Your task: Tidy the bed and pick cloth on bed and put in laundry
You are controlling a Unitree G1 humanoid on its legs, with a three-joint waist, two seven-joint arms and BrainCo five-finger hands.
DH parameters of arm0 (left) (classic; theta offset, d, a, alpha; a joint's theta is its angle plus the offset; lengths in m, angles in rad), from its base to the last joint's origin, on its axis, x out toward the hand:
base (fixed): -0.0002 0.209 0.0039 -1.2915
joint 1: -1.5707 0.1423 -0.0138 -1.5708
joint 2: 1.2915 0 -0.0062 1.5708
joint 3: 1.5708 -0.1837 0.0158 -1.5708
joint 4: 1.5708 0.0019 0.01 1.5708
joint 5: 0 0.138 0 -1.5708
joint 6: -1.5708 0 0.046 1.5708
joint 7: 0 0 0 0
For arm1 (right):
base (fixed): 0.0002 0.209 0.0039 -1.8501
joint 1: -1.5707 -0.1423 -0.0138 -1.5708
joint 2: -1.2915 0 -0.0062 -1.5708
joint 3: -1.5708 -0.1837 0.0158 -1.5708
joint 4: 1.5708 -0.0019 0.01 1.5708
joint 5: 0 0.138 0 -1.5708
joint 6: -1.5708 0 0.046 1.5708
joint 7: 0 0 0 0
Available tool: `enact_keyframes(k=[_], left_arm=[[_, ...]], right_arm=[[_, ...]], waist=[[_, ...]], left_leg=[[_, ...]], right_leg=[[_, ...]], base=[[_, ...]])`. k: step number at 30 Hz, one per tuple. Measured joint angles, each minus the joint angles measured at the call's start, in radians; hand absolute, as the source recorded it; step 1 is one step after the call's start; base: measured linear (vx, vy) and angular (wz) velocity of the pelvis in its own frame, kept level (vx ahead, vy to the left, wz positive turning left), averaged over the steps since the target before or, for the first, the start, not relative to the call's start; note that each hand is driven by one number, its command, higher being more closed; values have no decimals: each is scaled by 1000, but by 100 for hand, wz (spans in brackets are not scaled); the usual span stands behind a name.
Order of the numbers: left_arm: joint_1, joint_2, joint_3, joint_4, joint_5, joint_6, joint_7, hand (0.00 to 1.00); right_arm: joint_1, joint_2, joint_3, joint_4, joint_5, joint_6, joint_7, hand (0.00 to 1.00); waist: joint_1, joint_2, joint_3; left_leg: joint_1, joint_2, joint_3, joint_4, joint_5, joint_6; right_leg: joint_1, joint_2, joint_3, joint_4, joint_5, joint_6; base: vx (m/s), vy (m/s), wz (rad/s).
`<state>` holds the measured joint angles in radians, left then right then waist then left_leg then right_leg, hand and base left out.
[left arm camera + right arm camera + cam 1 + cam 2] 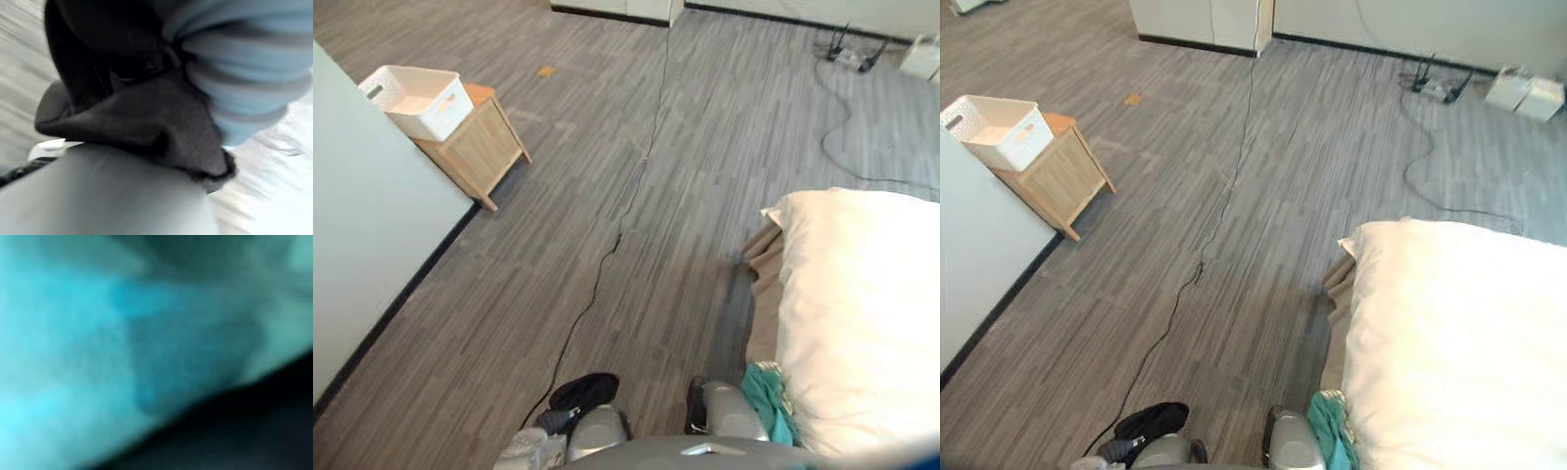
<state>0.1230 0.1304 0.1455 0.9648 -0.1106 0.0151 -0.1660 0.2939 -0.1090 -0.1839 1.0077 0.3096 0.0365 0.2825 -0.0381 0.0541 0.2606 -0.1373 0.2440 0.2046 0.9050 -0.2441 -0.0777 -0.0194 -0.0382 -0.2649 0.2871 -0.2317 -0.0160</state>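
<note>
A black cloth hangs at my lower left, draped over my left hand, whose ribbed cover shows above the dark folds. A teal cloth bunches at my lower right beside the bed's near edge. Up close it covers the right wrist view, with the dark cover of my right hand at one corner. The bed lies to the right under a smooth white duvet, with a tan sheet hanging at its corner. A white laundry basket stands far off at the upper left.
The basket rests on a low wooden cabinet beside a pale wall along the left. Grey plank floor stretches between me and it. A power strip with cables and white boxes lie at the far right.
</note>
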Motion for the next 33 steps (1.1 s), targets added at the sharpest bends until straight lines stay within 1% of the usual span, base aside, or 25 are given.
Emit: enact_keyframes(k=[2,4,5,7,8,9,10,11,12,13,14,16,18,19,20,21,22,23,24,25,28,30,31,32,33], left_arm=[[5,-6,19,-32,2,-12,-1,100],[0,-23,20,-41,-9,-25,-2,100],[-4,-31,31,-41,-32,-33,-6,100],[-5,-43,38,-38,-42,-33,-11,100],[-7,-31,58,-30,-60,-31,-19,100],[-5,-25,63,-31,-67,-32,-20,100],[-5,-28,63,-33,-67,-32,-23,100],[-6,-32,71,-37,-77,-38,-28,100],[-6,-33,74,-23,-88,-41,-28,100],[-2,-43,59,-6,-98,-40,-27,100],[-7,-35,57,24,-113,-43,-20,100],[-5,-40,50,46,-113,-50,-7,100],[-2,-33,37,62,-109,-53,4,100],[4,-18,6,60,-95,-66,4,100],[3,-10,-2,62,-82,-69,3,100],[3,5,-30,64,-50,-70,2,100],[-6,10,-51,71,-24,-72,3,100],[-7,15,-69,72,-23,-73,3,100],[-12,28,-103,81,-24,-73,-1,100],[-24,36,-121,82,-24,-72,-3,100],[-58,32,-138,79,-25,-71,-8,100],[-68,25,-138,76,-28,-72,-15,100],[-68,25,-136,75,-30,-72,-17,100],[-65,22,-129,75,-38,-72,-18,100],[-61,4,-112,78,-36,-72,-16,100]], right_arm=[[-3,-12,10,15,-97,12,-46,100],[-31,-19,-5,22,-116,12,-91,100],[-76,-26,-15,22,-132,7,-117,100],[-120,-26,-31,-6,-138,-19,-138,100],[-146,-4,-33,-3,-139,-29,-146,100],[-163,14,-15,-18,-140,-42,-143,100],[-172,21,-6,-29,-140,-53,-141,100],[-206,30,8,-28,-140,-66,-141,100],[-230,37,8,-4,-140,-66,-150,100],[-230,26,5,3,-139,-66,-156,100],[-257,35,9,37,-138,-60,-181,100],[-280,46,24,41,-139,-57,-194,100],[-289,59,16,67,-139,-42,-204,100],[-289,60,-9,72,-139,-42,-211,100],[-289,61,-16,72,-139,-43,-216,100],[-288,58,-29,75,-139,-44,-226,100],[-280,55,-43,74,-132,-53,-230,100],[-278,52,-48,68,-116,-59,-235,100],[-279,47,-51,47,-88,-66,-243,100],[-276,46,-68,41,-72,-67,-246,100],[-248,52,-111,36,2,-67,-234,100],[-236,61,-130,30,53,-78,-235,100],[-236,66,-134,28,54,-81,-237,100],[-233,77,-144,16,57,-86,-239,100],[-214,90,-151,-4,59,-87,-243,100]], waist=[[7,-3,8],[37,-3,8],[63,-4,10],[79,-2,7],[86,-33,8],[83,-62,-8],[86,-61,-5],[102,-54,9],[107,-49,-10],[103,-25,-27],[106,-44,-36],[106,-31,-50],[106,-41,-49],[106,-56,-51],[102,-62,-51],[83,-72,-47],[70,-67,-46],[60,-62,-46],[45,-51,-40],[29,-59,-38],[27,-54,-38],[27,-54,-40],[28,-57,-39],[26,-60,-38],[22,-61,-41]], left_leg=[[-74,-14,-45,137,-20,2],[-127,-40,-41,99,-43,19],[-165,-56,-17,-2,-53,38],[-180,-80,12,-348,29,46],[-125,-127,66,-455,128,123],[-89,-178,81,-504,138,125],[-101,-175,94,-464,132,112],[-200,-136,153,-256,102,85],[-210,-159,163,-393,88,90],[-202,-145,176,-515,166,101],[-177,-185,212,-502,152,185],[-163,-217,200,-496,110,205],[-87,-266,195,-542,81,220],[-12,-308,183,-593,53,214],[18,-324,168,-614,47,210],[97,-347,134,-666,45,207],[167,-351,100,-719,44,205],[205,-351,80,-746,43,203],[263,-350,43,-779,37,194],[306,-349,9,-794,21,190],[374,-324,-69,-796,-23,168],[426,-288,-122,-798,-64,126],[439,-282,-129,-800,-74,108],[474,-270,-131,-799,-97,70],[523,-251,-133,-797,-122,33]], right_leg=[[130,21,8,-72,-13,-35],[180,17,38,-95,-25,-35],[202,-3,62,-95,-30,2],[233,-43,80,-77,-77,61],[271,-93,92,-76,-108,95],[291,-111,91,-128,-73,84],[316,-105,92,-172,-20,64],[368,-114,63,-222,35,73],[411,-134,57,-237,38,86],[420,-118,58,-241,38,88],[455,-150,54,-241,44,107],[443,-172,58,-189,114,135],[387,-225,71,19,156,194],[280,-272,104,297,229,205],[230,-280,116,421,231,205],[145,-269,120,608,188,210],[70,-231,112,697,134,183],[26,-210,99,721,103,165],[-52,-190,60,735,31,142],[-130,-187,23,706,-16,129],[-231,-172,-30,461,-28,97],[-250,-137,-104,-21,129,94],[-251,-131,-121,-112,166,106],[-266,-129,-134,-186,197,89],[-261,-118,-121,-184,268,37]], base=[[514,33,-11],[434,160,-53],[541,306,-87],[494,321,-52],[541,297,-1],[536,263,13],[475,210,25],[372,234,38],[349,242,36],[321,271,51],[431,306,34],[369,256,30],[388,253,18],[367,237,15],[341,214,37],[424,208,52],[434,183,56],[379,122,69],[366,43,86],[380,20,93],[479,-26,95],[609,-94,75],[673,-145,55],[708,-168,51],[722,-174,45]])
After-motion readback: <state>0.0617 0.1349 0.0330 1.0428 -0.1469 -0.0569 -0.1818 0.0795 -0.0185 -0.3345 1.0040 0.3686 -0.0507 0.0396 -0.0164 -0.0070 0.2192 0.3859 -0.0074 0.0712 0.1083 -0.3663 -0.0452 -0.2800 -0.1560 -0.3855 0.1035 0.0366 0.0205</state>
